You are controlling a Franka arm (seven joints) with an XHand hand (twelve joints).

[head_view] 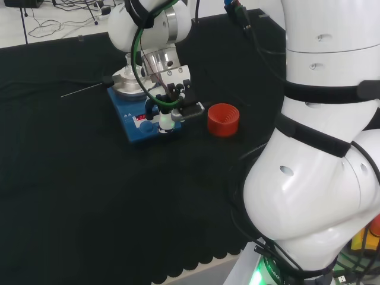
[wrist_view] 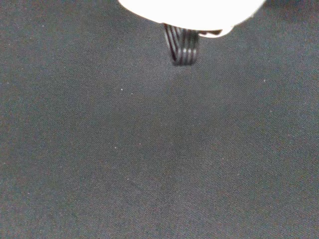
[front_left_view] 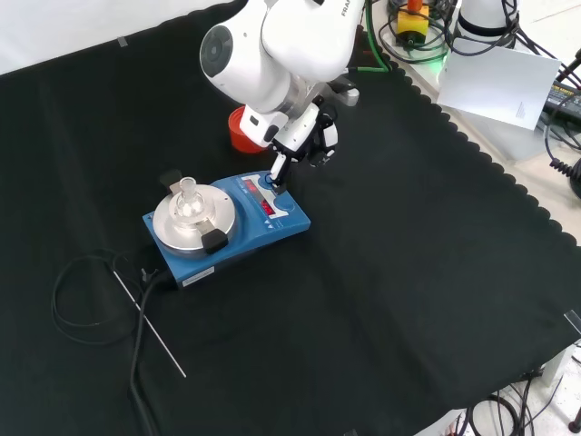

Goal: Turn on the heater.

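A blue heater (front_left_view: 238, 227) sits mid-counter (front_left_view: 399, 272), a small glass flask (front_left_view: 188, 198) on its round plate. The hand (front_left_view: 304, 136) reaches one straight finger (front_left_view: 278, 170) down to the front panel; the contact point is hard to make out. A red ring (head_view: 223, 119) stands beside, half hidden in the front view.

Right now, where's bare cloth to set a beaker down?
Front view: wide bare black cloth right of and nearer than the blue heater with its round silver plate. Crowded: hand and red ribbed ring behind it, black cable to its left.
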